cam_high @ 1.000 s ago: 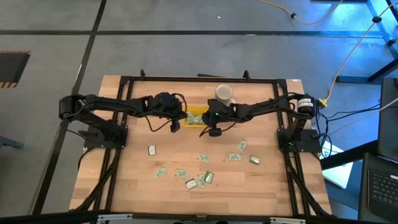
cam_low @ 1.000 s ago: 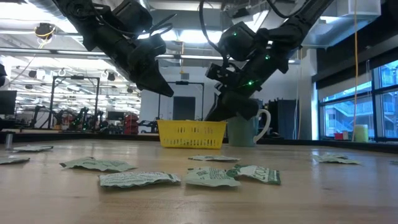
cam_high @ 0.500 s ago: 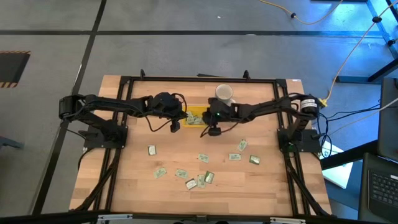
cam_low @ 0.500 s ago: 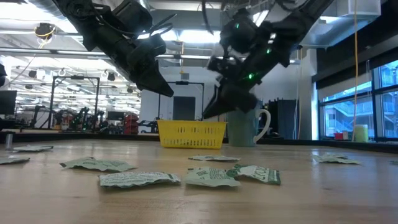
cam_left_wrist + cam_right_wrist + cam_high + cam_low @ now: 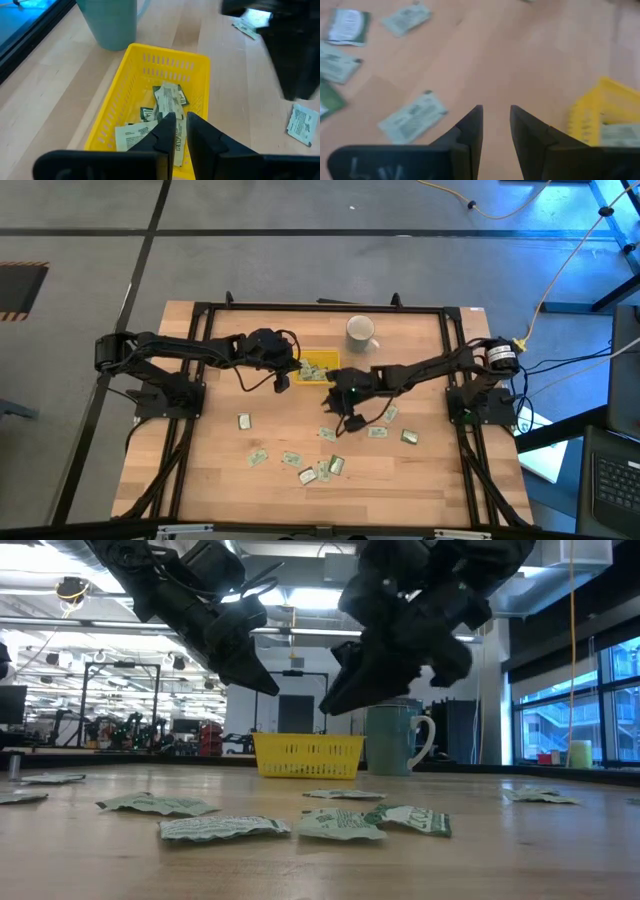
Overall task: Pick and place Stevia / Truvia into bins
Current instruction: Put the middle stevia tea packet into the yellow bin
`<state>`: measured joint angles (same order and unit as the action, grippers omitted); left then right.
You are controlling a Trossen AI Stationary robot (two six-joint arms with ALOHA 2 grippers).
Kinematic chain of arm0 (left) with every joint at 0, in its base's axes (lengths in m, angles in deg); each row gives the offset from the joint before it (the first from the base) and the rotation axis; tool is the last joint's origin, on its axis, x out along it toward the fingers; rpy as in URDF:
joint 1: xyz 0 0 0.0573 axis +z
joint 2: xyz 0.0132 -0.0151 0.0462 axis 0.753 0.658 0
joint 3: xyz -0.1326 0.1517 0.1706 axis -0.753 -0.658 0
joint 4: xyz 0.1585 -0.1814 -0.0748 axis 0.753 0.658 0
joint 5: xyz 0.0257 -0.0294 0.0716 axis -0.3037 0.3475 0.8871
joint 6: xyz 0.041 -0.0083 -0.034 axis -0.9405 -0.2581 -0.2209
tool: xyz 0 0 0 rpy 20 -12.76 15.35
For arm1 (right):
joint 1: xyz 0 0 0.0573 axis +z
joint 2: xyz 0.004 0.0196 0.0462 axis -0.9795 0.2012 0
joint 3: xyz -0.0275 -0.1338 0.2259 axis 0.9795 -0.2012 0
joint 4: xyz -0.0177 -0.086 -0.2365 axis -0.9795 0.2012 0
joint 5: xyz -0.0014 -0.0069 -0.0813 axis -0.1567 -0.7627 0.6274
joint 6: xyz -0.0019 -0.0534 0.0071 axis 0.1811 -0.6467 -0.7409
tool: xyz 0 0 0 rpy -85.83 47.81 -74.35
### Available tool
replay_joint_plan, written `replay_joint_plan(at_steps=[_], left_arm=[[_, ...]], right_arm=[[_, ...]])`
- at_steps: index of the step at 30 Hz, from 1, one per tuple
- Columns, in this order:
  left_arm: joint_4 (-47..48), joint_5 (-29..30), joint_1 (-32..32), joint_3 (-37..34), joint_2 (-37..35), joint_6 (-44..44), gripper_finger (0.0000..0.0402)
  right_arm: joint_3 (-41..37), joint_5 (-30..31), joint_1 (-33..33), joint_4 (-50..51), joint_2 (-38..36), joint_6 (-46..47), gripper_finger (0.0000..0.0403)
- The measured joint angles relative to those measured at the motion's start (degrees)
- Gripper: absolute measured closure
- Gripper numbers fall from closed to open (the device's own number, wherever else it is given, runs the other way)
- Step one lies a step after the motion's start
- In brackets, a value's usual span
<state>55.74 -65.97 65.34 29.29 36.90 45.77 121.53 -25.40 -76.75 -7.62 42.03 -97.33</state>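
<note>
Now the left gripper (image 5: 282,381) hangs over the tray (image 5: 318,367) near the table's far edge, closed and empty. Right gripper (image 5: 343,423), fingers slightly apart and empty, hovers mid-table over loose sachets (image 5: 320,468).

Tray (image 5: 318,367) near the table's (image 5: 200,470) back edge, mug (image 5: 360,331) behind it; sachets (image 5: 322,469) scattered in front, some inside.

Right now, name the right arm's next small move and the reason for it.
Probably lower the right gripper onto the nearest sachet: its fingers are open and empty, loose sachets lie below, and the yellow tray already holds several. The left gripper hangs at the tray.
</note>
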Motion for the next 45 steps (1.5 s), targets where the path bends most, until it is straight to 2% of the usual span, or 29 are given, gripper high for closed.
replay_joint_plan(at_steps=[10, 19, 30, 37, 42, 45], left_arm=[[0.0, 0.0, 0.0, 0.0, 0.0, 1.2, 0.036], [0.0, -0.1, -0.4, -0.1, 0.0, 1.2, 0.036], [-0.2, 0.0, -0.7, -0.1, 0.0, 1.0, 0.0363], [-0.4, 0.0, -0.7, -0.1, 0.0, 1.0, 0.0359], [-0.4, 0.0, -0.7, -0.1, 0.0, 1.0, 0.0363], [-0.4, 0.0, -0.7, -0.1, 0.0, 1.0, 0.0363]], right_arm=[[0.1, -0.1, 7.4, 0.4, 1.9, 3.6, 0.0302], [0.0, 3.4, 9.2, -0.8, 6.3, 8.3, 0.0304], [0.2, 3.4, 9.2, -2.4, 10.9, 8.8, 0.0348], [0.2, 3.4, 9.2, -2.3, 11.0, 9.7, 0.0366], [0.2, 3.5, 9.2, -2.2, 11.0, 10.3, 0.0396], [0.1, 3.6, 9.2, -2.3, 10.8, 10.4, 0.0396]])
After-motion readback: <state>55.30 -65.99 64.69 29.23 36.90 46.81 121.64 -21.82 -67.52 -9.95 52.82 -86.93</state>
